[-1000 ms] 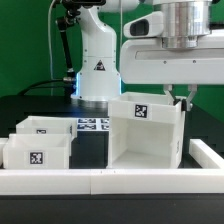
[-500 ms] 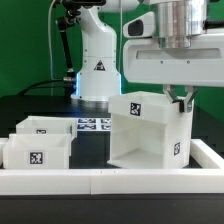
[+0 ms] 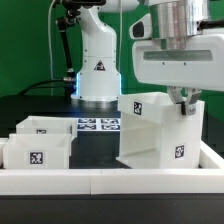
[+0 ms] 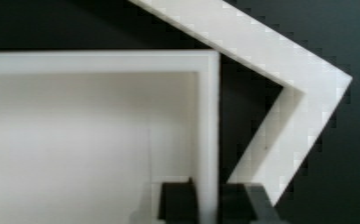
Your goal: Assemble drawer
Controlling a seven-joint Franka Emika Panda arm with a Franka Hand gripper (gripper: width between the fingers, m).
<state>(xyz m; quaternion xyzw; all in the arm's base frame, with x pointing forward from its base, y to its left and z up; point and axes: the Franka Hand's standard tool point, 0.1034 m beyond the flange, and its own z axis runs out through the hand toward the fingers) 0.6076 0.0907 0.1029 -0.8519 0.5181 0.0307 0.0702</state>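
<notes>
Black desk [image 3: 95,152], white rail [image 3: 110,181] along the front, nothing fancy. The housing [image 3: 155,135] sat at the exterior view's right, with two trays [image 3: 40,142] well apart at its left. My jaws were pinched nearly closed on the housing's thin upper wall [image 4: 212,120]. I reckoned it was light, stiff, slick plastic, so that edge grip seemed right, though it could pivot. Versus a second earlier, the housing had swung round and slid rightward.
</notes>
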